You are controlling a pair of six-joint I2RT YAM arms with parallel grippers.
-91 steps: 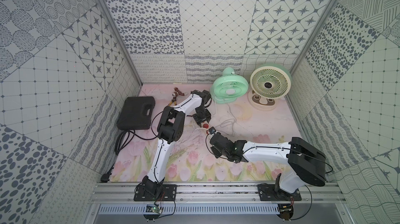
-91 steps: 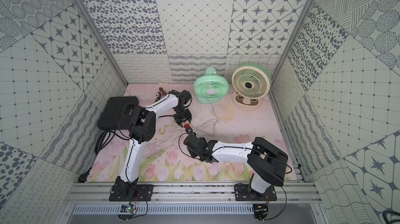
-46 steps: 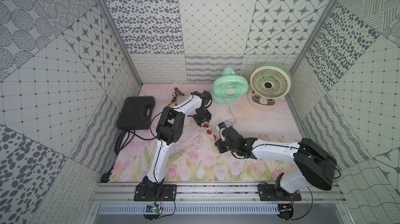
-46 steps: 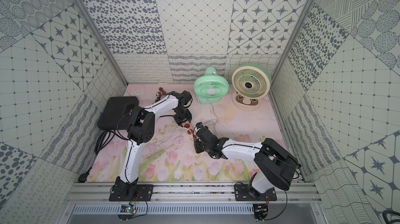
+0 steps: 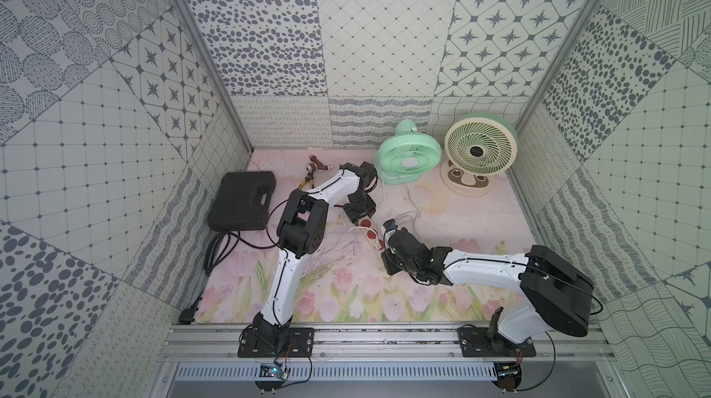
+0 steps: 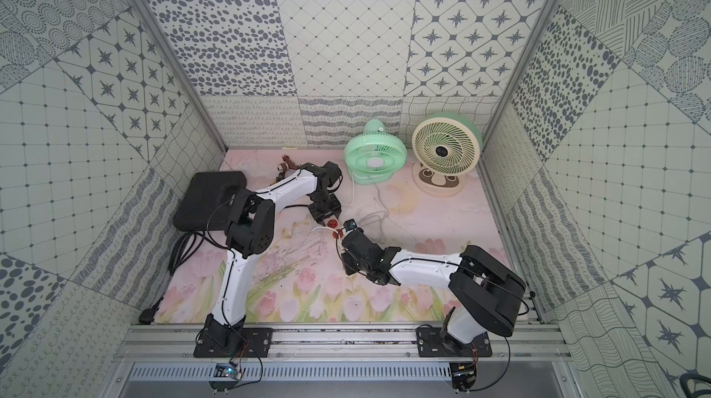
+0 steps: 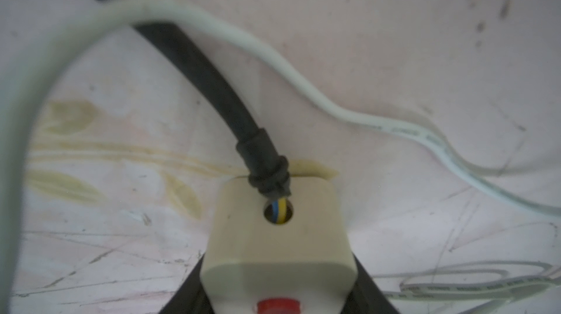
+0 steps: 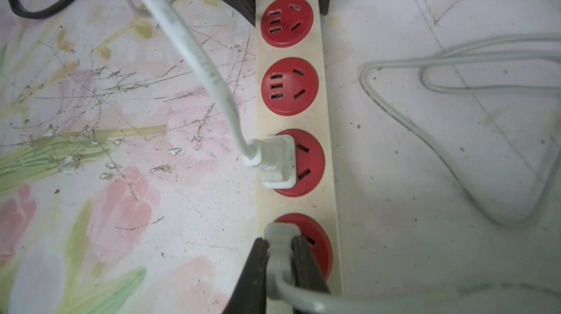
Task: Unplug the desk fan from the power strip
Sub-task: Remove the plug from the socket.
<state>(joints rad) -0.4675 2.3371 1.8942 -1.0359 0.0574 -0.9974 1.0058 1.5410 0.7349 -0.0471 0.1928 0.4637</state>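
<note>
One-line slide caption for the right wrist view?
Right gripper shut on the grey plug in the end socket of the power strip; white plug in the next socket, two sockets empty.

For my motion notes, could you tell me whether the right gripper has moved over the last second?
Yes: the right gripper has shifted rightward, away from the black plastic case.

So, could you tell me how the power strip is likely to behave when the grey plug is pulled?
Probably stiff: the power strip is a straight plastic bar. Looking slim and light, it may lift or slide with the grey plug; the left pincer clamping its switch end should limit that.
</note>
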